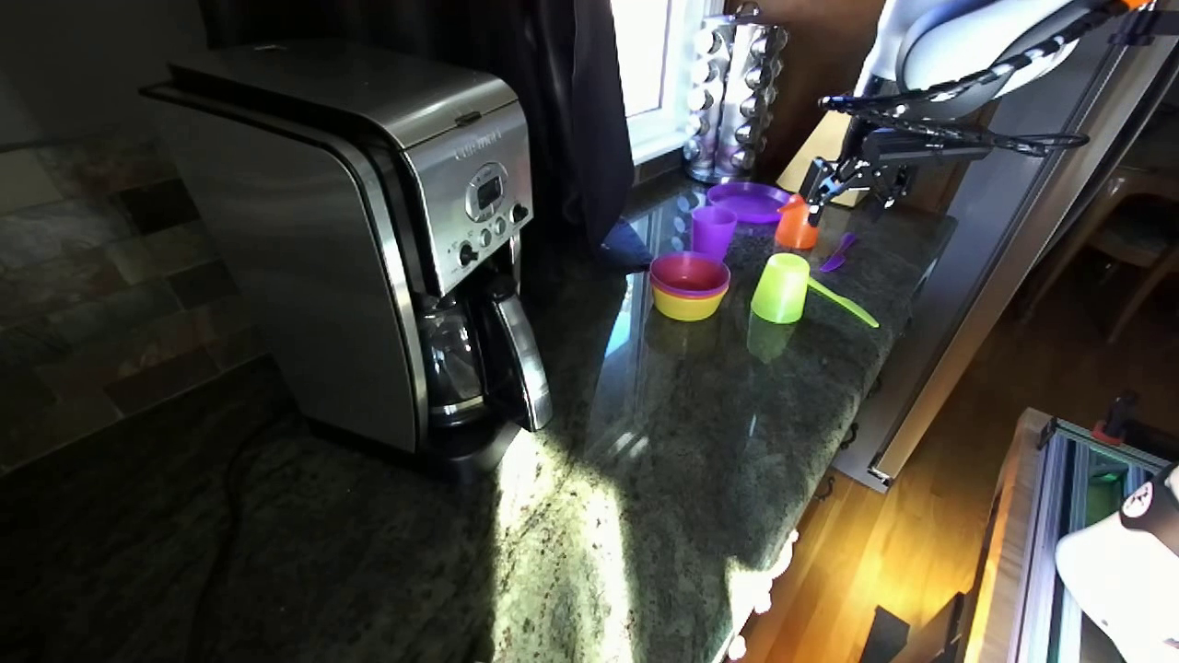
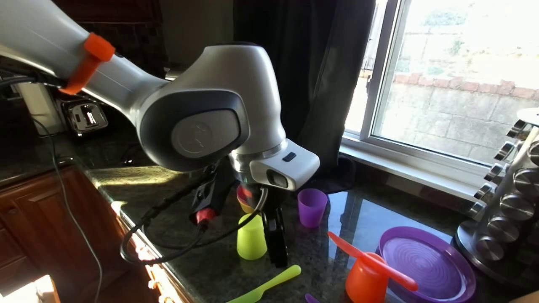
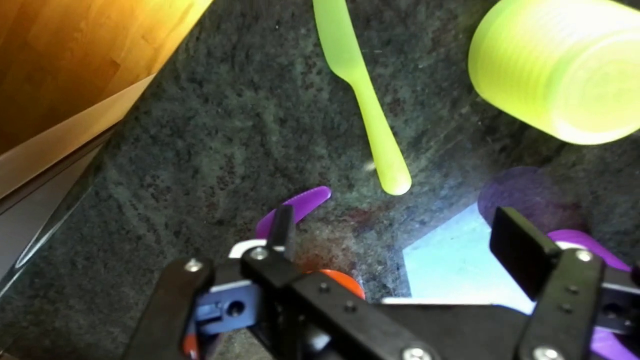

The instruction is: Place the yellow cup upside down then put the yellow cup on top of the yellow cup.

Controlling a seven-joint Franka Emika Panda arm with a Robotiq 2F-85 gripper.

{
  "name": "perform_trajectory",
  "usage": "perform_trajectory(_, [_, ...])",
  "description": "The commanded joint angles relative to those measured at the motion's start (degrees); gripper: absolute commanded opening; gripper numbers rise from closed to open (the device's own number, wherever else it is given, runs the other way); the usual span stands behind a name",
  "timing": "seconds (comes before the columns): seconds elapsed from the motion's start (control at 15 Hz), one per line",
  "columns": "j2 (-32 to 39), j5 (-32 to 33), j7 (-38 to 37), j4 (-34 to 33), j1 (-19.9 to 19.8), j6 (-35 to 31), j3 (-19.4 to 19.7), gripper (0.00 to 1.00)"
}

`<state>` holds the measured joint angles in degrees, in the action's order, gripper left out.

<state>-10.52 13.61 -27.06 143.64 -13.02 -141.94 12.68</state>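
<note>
One yellow-green cup stands upside down on the dark counter, base up; it shows in both exterior views [image 1: 780, 290] [image 2: 251, 240] and at the upper right of the wrist view [image 3: 560, 70]. No other yellow cup shows; whether one is nested inside it I cannot tell. My gripper [image 3: 400, 237] is open, with its two fingers wide apart and nothing between them. It hangs above the counter, off to one side of the cup and not touching it; it also shows in both exterior views [image 1: 852, 204] [image 2: 278, 246].
A yellow-green knife [image 1: 845, 304] lies beside the cup. An upside-down orange cup [image 2: 366, 280] bears an orange knife [image 2: 372, 263]. Around are a purple knife or spoon handle [image 3: 300, 205], purple cup [image 1: 713, 230], stacked bowls [image 1: 689, 299], purple plate [image 2: 425, 265], spice rack [image 1: 734, 101] and coffee maker [image 1: 368, 258].
</note>
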Motion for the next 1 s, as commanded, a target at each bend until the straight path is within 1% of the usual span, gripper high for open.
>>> perform_trajectory(0.0, [3.1, -6.8, 9.9, -4.4, -0.7, 6.3, 0.9, 1.00])
perform_trajectory(0.2, [6.8, -9.9, 14.5, -8.5, -0.9, 12.2, 1.4, 1.00])
perform_trajectory(0.47, [12.8, -11.7, 16.8, -13.7, -1.1, 17.6, 1.7, 1.00])
perform_trajectory(0.8, [20.3, -14.7, 18.8, -19.3, -1.3, 21.6, 1.5, 1.00])
perform_trajectory(0.93, [22.5, -17.8, 23.9, -20.6, -1.9, 22.1, 1.1, 1.00])
